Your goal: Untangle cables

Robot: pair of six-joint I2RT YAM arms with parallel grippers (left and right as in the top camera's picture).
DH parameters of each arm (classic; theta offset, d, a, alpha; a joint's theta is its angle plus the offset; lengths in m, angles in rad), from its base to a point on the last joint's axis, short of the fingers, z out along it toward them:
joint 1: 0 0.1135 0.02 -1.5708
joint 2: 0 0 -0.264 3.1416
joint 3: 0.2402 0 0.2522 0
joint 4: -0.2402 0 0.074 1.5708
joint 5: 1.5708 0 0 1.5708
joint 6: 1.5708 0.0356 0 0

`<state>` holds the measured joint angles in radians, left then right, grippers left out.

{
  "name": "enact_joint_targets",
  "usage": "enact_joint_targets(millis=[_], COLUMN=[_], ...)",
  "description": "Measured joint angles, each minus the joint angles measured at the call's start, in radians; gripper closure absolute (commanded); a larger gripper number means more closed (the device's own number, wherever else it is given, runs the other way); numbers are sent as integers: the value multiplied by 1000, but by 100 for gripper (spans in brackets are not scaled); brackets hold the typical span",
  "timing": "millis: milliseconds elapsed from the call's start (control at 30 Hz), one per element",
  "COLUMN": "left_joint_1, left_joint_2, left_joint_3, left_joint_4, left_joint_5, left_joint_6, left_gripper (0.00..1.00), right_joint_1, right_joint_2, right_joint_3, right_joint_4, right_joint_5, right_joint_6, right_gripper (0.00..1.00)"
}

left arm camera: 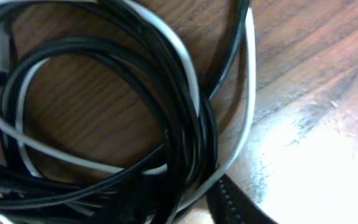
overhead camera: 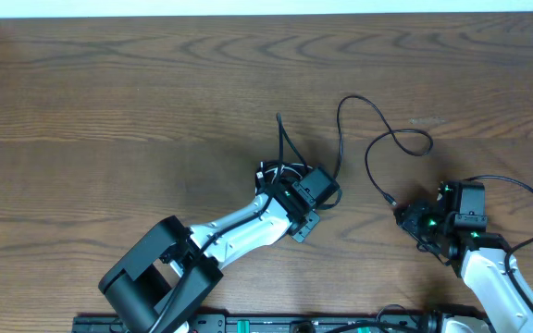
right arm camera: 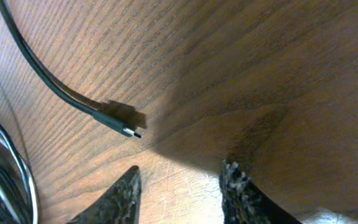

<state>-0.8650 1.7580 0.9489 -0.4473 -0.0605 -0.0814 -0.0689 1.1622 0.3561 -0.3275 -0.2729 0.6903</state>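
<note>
Left gripper (overhead camera: pixel 292 188): down on the tangle (overhead camera: pixel 278 172) at table centre. The wrist view is filled with cords and only one finger (left arm camera: pixel 234 202) shows, at 5 o'clock of that frame. Cannot tell whether the jaws are closed on anything. The white cord (left arm camera: pixel 248 93) and several black loops (left arm camera: pixel 179 124) cross directly beneath, wound round one another.

Right gripper (right arm camera: pixel 179 196): fingers apart, nothing between them, low over the bare table (right arm camera: pixel 260 74). The plug end (right arm camera: pixel 131 132) of the loose black cord (overhead camera: pixel 391 139) lies just off the tips at about 11 o'clock in the wrist view, untouched.

Overhead: the loose cord leaves the tangle toward 1 o'clock, arcs up, loops across toward 3 o'clock, then drops to its plug at roughly 4 o'clock of the tangle, beside the right gripper.

Risks, judged from this layout:
- The left jaws may catch two or more strands, since black and white lie stacked. A pull would then drag the whole bundle and cinch the loops tighter.
- Thin cords lying flat on wood could slip out of a closing grip, or the tips could scrape the table.
- If the right gripper takes the plug and hauls toward 4 o'clock with the bundle unanchored, the tangle slides along rather than paying out.
- The open loop at 3 o'clock could draw into a knot under tension.
</note>
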Motion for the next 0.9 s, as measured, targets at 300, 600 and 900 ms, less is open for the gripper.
enact_joint_targets(millis=[300, 600, 900], left_joint_1=[17, 124, 336], left_joint_2=[-2, -24, -25], left_joint_3=[76, 306, 372], left_joint_4=[-157, -340, -288], left_joint_5=[33, 293, 876], left_joint_6=[32, 73, 108], left_gripper=[92, 93, 92], right_joint_1=[0, 0, 0], right_joint_2=[0, 0, 1], right_joint_3=[0, -2, -5], right_joint_4=[3, 123, 349], right_joint_5=[-39, -206, -562], right_joint_6=[-24, -86, -182], right_gripper=[78, 75, 74])
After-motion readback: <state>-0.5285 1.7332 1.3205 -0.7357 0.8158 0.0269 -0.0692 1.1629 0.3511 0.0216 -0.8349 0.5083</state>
